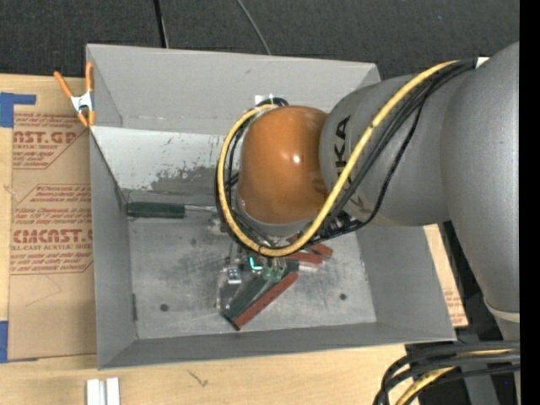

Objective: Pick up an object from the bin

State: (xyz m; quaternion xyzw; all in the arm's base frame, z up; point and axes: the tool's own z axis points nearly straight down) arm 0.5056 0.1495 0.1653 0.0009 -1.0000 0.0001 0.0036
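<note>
We see the gripper (234, 283) low over the bin (169, 310) floor; whether it is wide or narrow we cannot tell. A red-brown flat bar (272, 294) lies just beside it, and a dark green-handled tool (156, 211) lies well apart.

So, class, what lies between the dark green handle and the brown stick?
The gripper: the camera view shows its fingers between the dark green handle and the brown stick.
</note>
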